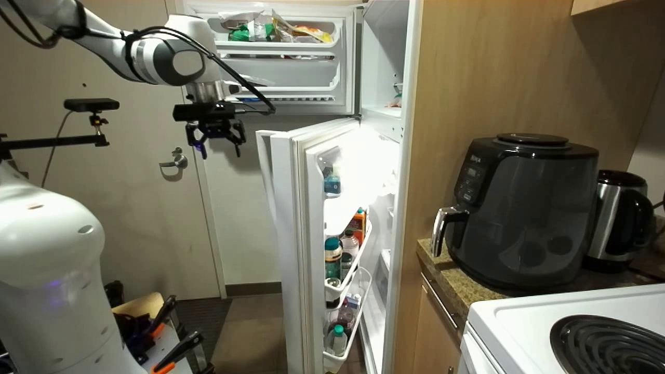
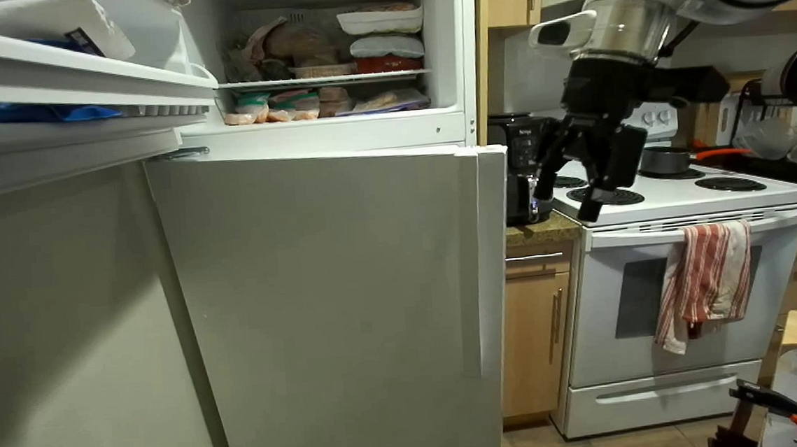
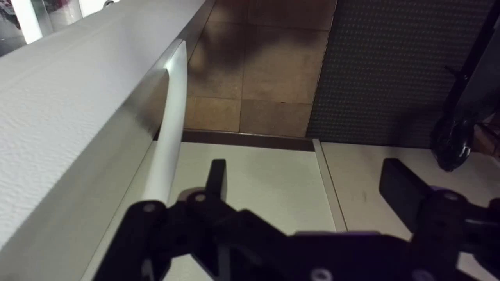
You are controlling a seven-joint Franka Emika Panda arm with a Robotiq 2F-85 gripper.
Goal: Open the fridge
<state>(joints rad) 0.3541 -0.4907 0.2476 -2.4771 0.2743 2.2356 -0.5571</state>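
Observation:
The white fridge [image 2: 322,136] has both doors swung out. Its small upper door [image 1: 291,78] stands wide, with bagged food in its racks. The larger lower door [image 2: 326,291] is also ajar by a wide angle, showing lit shelves and bottles in an exterior view. A long white handle [image 3: 168,144] runs along that door's edge. My gripper [image 1: 221,152] hangs pointing down, beside the top of the handle and apart from it. In the wrist view the gripper [image 3: 304,168] has its fingers far apart, nothing between them, with the handle outside the left finger.
A black air fryer [image 1: 524,213] and a kettle [image 1: 618,218] stand on the counter. The white stove [image 2: 678,204] carries a pot [image 2: 665,160]. Behind the arm is a room door with a lever [image 1: 176,162]. A camera on a bar [image 1: 57,141] sticks out near the robot's base.

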